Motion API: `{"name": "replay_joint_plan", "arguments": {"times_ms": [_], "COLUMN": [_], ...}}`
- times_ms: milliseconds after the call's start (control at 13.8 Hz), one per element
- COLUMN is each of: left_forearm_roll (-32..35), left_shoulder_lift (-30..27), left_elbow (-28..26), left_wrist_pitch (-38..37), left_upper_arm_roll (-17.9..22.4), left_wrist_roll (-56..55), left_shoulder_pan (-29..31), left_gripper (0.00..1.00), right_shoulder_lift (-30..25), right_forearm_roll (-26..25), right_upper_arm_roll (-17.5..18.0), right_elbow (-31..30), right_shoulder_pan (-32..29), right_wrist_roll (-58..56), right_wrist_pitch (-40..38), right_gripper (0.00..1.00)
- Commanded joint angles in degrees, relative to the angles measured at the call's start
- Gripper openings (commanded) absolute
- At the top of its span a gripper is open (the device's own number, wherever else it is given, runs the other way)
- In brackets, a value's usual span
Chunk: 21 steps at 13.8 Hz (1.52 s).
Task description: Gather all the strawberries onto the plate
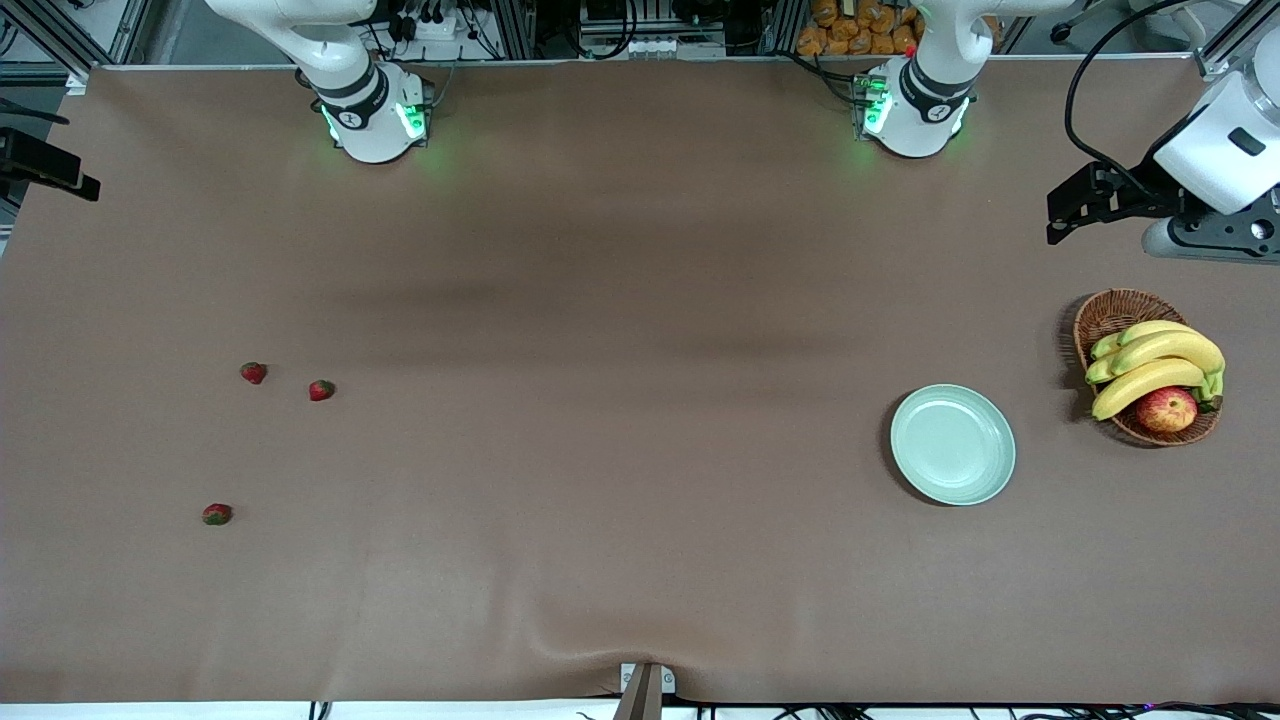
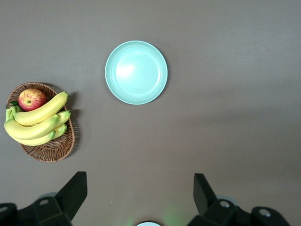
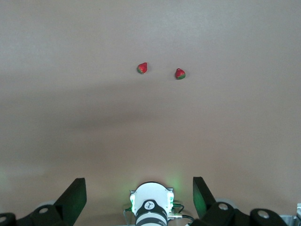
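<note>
you start with the table [image 1: 640,300], a wide brown sheet with nothing on its middle. toward the left arm's end sits a wicker basket [image 1: 1110,315] of bananas [image 1: 1160,365] and an apple [image 1: 1167,409], and just beside it, a little nearer the front camera, the plate [image 1: 953,444]: round, shallow, pale mint, glossy and still bare.

the left gripper [image 2: 140,188] hangs high over that end, looking straight down on plate and basket, fingers [image 2: 70,193] spread as wide as they go and holding nothing. the right gripper [image 3: 138,190] hangs high over the table by its own base, fingers [image 3: 73,195] just as wide and just as empty.

the relation that matters: all three strawberries lie at the right arm's end, well apart from the plate. so, as i judge it, the right arm is the nearer one for the pick, and the berries lie out ahead of its fingers, toward the front camera.

two berries, strawberry a [image 1: 254,373] and strawberry b [image 1: 321,390], lie near each other; strawberry c [image 1: 217,514] lies alone, nearer the front camera. each is tiny, red, green-capped; their long axes are too small to read.
</note>
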Motion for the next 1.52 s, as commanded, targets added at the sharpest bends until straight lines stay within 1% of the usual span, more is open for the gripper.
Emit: {"name": "replay_joint_plan", "arguments": {"times_ms": [0,723,940,1084,1229,1446], "left_forearm_roll": [-0.8,-0.2,-0.2,-0.2,-0.2,-0.2], "left_shoulder_lift": [-0.9,-0.5,-0.5,-0.6,-0.6,-0.4], "left_elbow": [-0.8,-0.2,-0.1,-0.1,-0.1,-0.1], "left_wrist_pitch": [0.0,0.2,0.2,0.2,0.2,0.3], "left_upper_arm_roll": [-0.1,-0.1,-0.2,-0.3,-0.5,-0.5], "left_wrist_roll": [1.2,1.5,1.5,1.5,1.5,1.5], "left_shoulder_pan": [0.5,0.4,0.3,0.2,0.2,0.2], "left_gripper": [1.00,1.00,1.00,1.00,1.00,1.00], "right_shoulder_lift": [-0.2,0.1,0.7,1.4,3.9,8.2], "right_forearm_roll": [-0.8,-0.7,-0.5,-0.4,-0.3,-0.1], "right_upper_arm_roll": [0.5,0.6,0.6,0.6,0.6,0.6], "right_elbow": [0.8,0.6,-1.3,-4.9,-8.3,-11.7], "right_shoulder_pan": [-0.5,-0.5,-0.3,-0.1,0.3,0.3], "right_wrist_roll": [1.7,1.6,1.6,1.6,1.7,1.7], "right_wrist_pitch": [-0.2,0.7,7.1,13.4,18.7,26.0], "right_gripper": [1.00,1.00,1.00,1.00,1.00,1.00]}}
